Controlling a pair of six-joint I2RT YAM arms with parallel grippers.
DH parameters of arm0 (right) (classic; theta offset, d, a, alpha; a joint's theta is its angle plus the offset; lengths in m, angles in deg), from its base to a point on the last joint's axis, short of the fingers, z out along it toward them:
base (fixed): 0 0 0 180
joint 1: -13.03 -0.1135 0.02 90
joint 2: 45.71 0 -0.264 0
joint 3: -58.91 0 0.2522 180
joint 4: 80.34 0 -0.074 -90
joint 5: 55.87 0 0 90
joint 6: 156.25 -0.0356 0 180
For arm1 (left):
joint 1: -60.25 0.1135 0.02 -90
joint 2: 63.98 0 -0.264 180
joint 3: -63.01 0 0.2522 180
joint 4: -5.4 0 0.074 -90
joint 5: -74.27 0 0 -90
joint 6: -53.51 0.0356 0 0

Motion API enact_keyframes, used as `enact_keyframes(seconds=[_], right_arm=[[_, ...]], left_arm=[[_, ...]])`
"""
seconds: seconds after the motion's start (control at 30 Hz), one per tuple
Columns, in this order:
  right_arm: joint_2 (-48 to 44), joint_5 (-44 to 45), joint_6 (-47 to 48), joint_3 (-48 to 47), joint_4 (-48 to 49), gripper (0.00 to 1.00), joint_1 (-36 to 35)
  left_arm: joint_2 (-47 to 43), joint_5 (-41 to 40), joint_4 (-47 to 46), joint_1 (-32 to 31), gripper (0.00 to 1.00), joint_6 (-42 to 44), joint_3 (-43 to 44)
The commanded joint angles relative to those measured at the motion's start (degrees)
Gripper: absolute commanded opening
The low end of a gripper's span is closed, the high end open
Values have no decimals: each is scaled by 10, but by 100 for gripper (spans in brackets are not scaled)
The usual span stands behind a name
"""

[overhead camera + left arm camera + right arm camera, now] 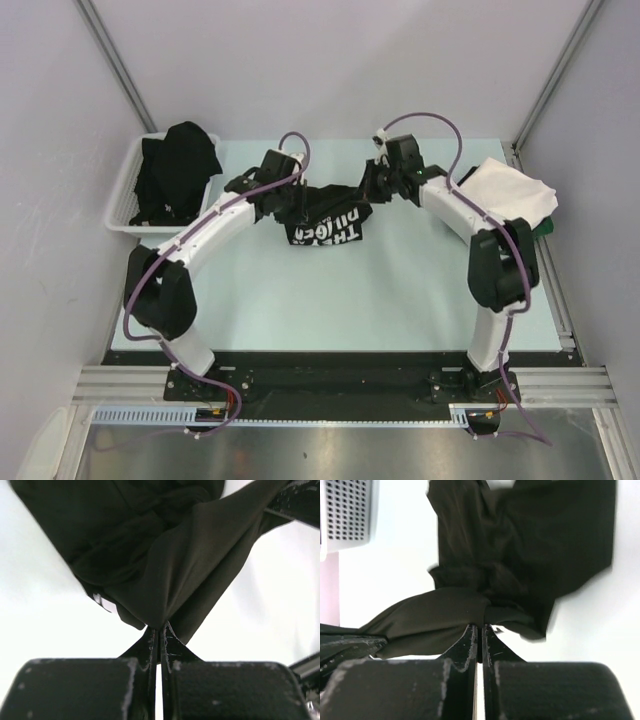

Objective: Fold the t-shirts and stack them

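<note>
Lettered black t-shirt (pixel 325 228) at upper centre of top view, strung between arms, probably to spread it for folding. Hold: left pincer (pixel 159 632) pressed together on bunched cloth, right pincer (pixel 479 629) likewise. Shirt crumpled, sagging, white lettering upside down, lower hem near worktop (pixel 300 300). Upper left: black t-shirts (pixel 180 165) heaped in basket (pixel 122 200). Right edge: white t-shirt (pixel 510 188) folded, dark green t-shirt (pixel 545 228) peeking from under it.

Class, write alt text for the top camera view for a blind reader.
The left gripper and right gripper hold a black lettered t-shirt over a table. A basket of black clothes sits far left, a white shirt far right.
</note>
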Motion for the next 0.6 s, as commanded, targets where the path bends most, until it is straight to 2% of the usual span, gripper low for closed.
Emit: enact_keyframes(seconds=[0.0, 0.23, 0.57], right_arm=[[72, 0, 47, -130, -56, 0, 15], [191, -23, 48, -322, -103, 0, 30], [314, -58, 34, -457, -129, 0, 74]], left_arm=[[18, -29, 35, 32, 0, 23, 43], [66, -17, 36, 88, 0, 32, 99], [216, 2, 60, 112, 0, 39, 248]])
